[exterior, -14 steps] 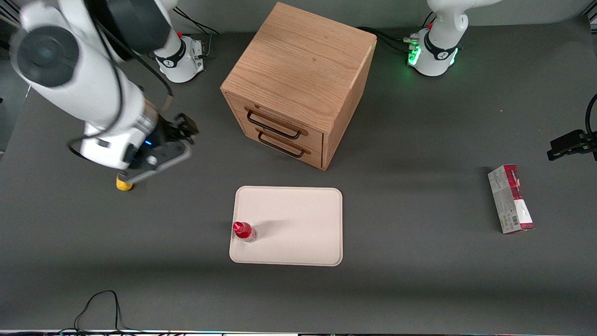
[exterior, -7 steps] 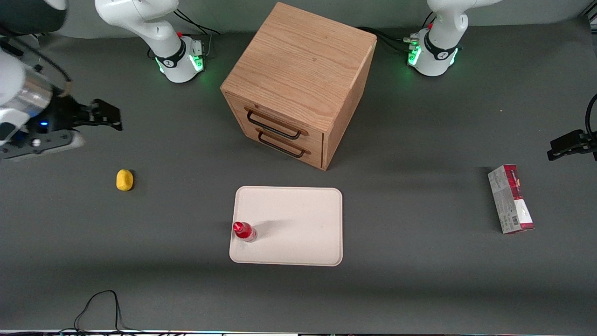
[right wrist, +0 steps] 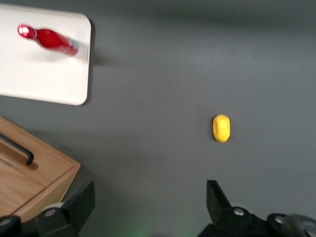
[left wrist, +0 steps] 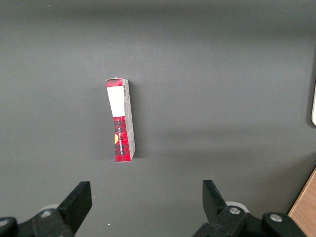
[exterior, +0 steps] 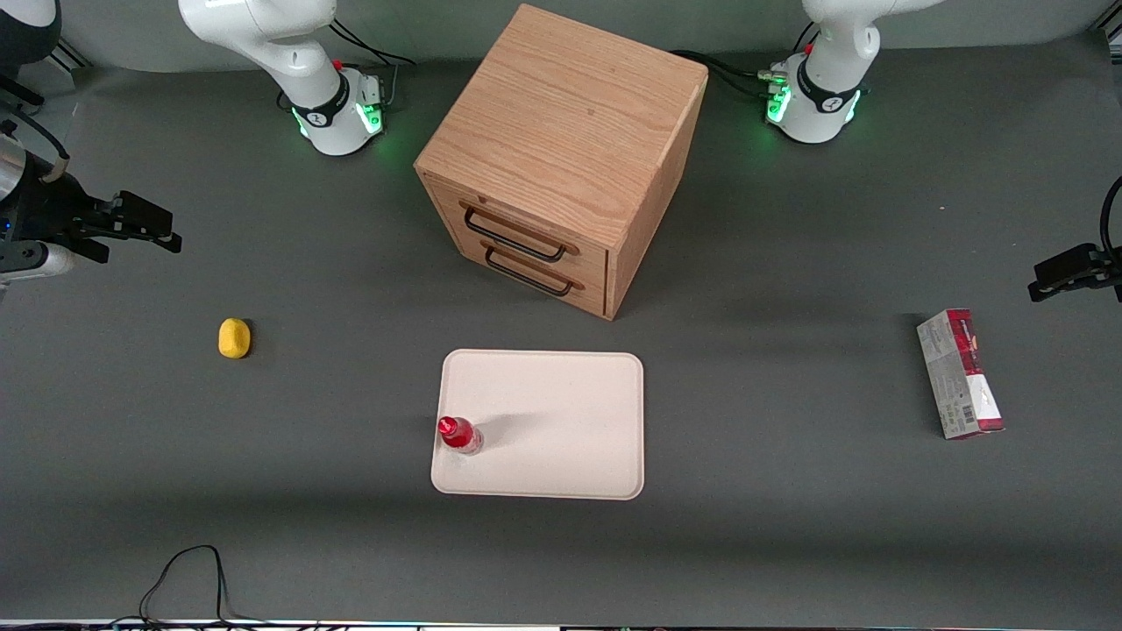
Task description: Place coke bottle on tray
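Since half a second ago my claw (exterior: 149, 226) has pulled farther toward the working arm's end of the worktop (exterior: 789, 526), and a second ago it hung high and off to the side of the yellow lump (exterior: 234, 338); now it sits high and well apart from that lump, farther from the front camera than it. I see its fingers (right wrist: 219, 205) spread wide with nothing between them.

My coke bottle (exterior: 459, 435) stands upright on the tray (exterior: 561, 412), close to the tray's edge on the working arm's side and nearer the front camera than the tray's middle. From the right wrist I can make out the bottle (right wrist: 49, 38) on the tray (right wrist: 44, 81) near a rounded corner, red cap and red body.

I have the wooden drawer cabinet (exterior: 561, 149) farther from the front camera than the tray, its two dark-handled drawers facing the tray at an angle. Toward the parked arm's end lies a red-and-grey carton (exterior: 959, 373), flat on the worktop and well apart from everything else; the left wrist view shows it too (left wrist: 121, 121).
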